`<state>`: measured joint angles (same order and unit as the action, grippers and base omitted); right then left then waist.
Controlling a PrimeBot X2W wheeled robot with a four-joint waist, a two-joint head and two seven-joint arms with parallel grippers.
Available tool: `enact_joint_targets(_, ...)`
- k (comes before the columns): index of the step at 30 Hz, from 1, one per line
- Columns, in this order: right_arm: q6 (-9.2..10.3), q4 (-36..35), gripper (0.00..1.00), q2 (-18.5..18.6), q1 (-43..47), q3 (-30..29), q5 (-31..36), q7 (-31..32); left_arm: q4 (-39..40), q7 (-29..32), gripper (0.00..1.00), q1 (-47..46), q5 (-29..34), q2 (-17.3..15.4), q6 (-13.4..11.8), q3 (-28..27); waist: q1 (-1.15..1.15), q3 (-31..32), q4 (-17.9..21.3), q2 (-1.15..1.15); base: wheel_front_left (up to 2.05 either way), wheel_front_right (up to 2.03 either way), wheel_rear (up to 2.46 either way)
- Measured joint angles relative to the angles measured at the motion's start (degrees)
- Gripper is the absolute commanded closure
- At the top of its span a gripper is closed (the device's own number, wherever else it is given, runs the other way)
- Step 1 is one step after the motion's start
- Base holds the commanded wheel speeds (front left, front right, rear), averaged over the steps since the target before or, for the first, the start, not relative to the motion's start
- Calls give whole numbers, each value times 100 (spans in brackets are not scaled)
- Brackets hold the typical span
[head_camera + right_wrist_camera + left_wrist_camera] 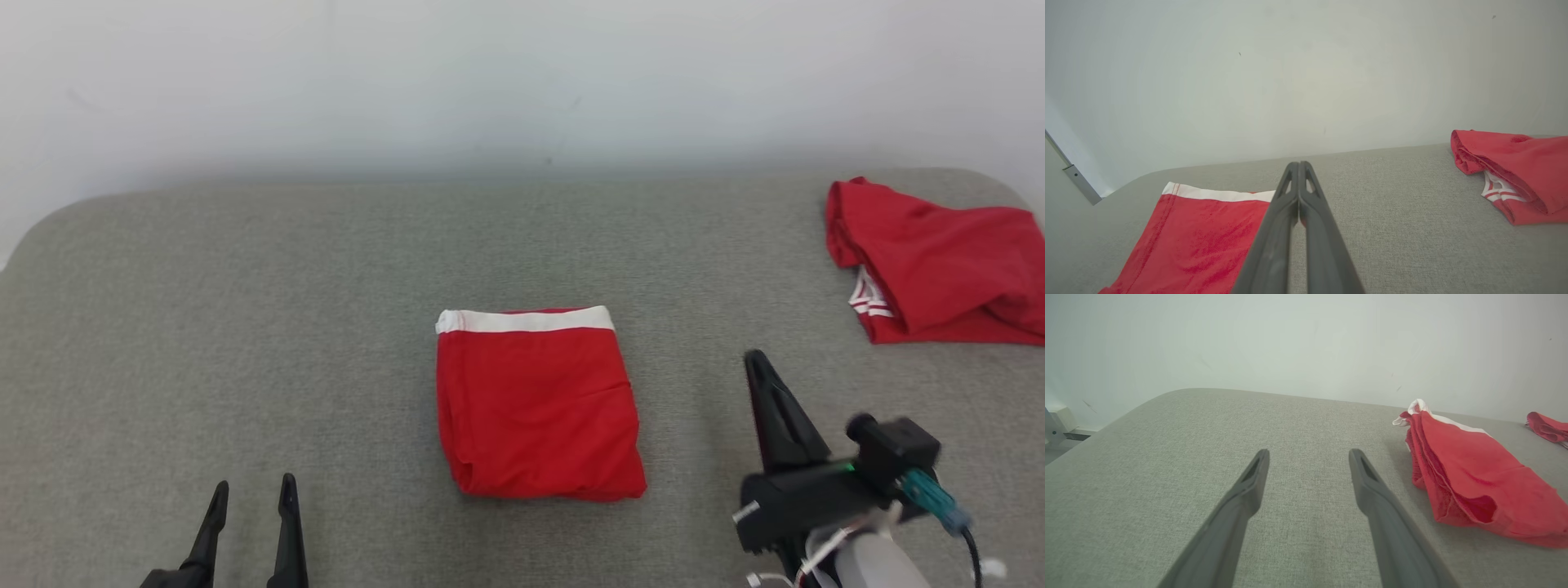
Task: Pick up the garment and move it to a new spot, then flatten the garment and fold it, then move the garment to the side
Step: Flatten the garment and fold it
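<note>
**End effector status: left end effector open, right end effector closed, both empty**

The left end effector sits low at the near edge with its fingers spread. The right end effector, fingers pressed together, stands just right of the red fabric garment with a white waistband. This garment lies folded in a compact rectangle at the centre of the grey fabric-covered tabletop, and neither end effector touches it. Folding appears complete, so the stand-off probably leaves room to approach for the sideways move. A second, crumpled red garment occupies the far right corner.
</note>
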<state>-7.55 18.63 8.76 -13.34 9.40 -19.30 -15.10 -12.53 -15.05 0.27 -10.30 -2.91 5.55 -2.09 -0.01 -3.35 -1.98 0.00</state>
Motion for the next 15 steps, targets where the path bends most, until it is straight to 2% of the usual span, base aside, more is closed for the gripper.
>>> enact_joint_targets(4,0,-339,100,-121,500,-400,104,-1,44,0,0,76,81,1,2,-75,0,57,161,0,0,0,0)
enact_joint_targets(5,0,-415,89,-156,622,-467,116,0,59,0,0,83,105,0,3,-91,0,71,193,0,0,0,0)
enact_joint_targets(7,0,-521,27,-212,839,-563,174,-1,82,0,0,97,185,0,3,-107,0,102,246,-1,0,0,0)
enact_joint_targets(8,0,-559,27,-240,940,-606,204,-1,96,0,0,109,207,0,2,-110,0,121,263,0,0,0,0)
enact_joint_targets(9,0,-590,5,-269,1039,-665,229,0,102,0,0,126,238,0,1,-110,0,137,276,0,0,0,0)
enact_joint_targets(10,0,-619,0,-302,1123,-703,231,-1,110,0,0,153,272,0,0,-110,0,153,284,0,0,0,0)
enact_joint_targets(15,0,-699,0,-441,1341,-740,372,-1,127,0,0,230,360,0,-10,-123,0,201,304,0,0,0,0)
